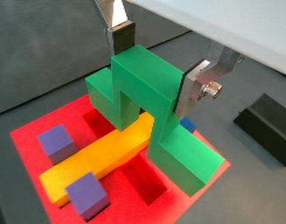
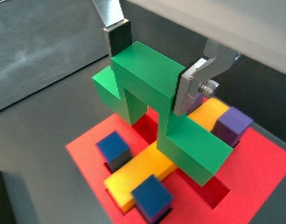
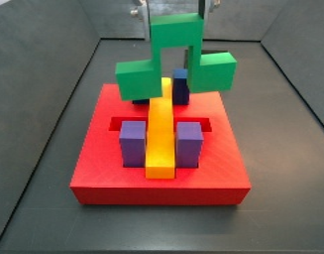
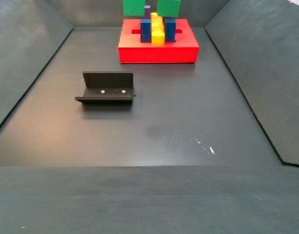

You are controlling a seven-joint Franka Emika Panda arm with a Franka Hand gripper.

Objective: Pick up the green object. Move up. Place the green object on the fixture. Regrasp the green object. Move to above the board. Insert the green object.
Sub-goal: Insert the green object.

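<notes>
- My gripper (image 1: 156,63) is up over the red board (image 3: 111,184), clamped on the green piece (image 1: 151,101). In both wrist views the silver fingers (image 2: 194,86) sit flat against opposite sides of the tall middle section, so it's a firm hold, not a loose one.
- The green piece (image 3: 175,58) hangs in the air above the board, legs pointing down. In a side view its two lower ends sit on either side of the far end of the yellow bar (image 3: 161,134), and I can't really tell if they touch anything yet.
- The yellow bar (image 1: 104,156) lies along the middle of the board, and from the wrist one green leg comes down right beside it.
- Purple blocks (image 3: 130,142) stand on both sides of the bar near the front of the board, and a blue block (image 3: 181,89) sits further back, partly hidden by the green piece.
- The fixture (image 4: 108,89), that dark bracket, sits on the grey floor (image 4: 152,128) well apart from the board (image 4: 158,50). A dark corner of it (image 1: 264,127) shows in a wrist view too.
- The far side view only catches the lower ends of the green piece (image 4: 152,7) at the picture's edge.
</notes>
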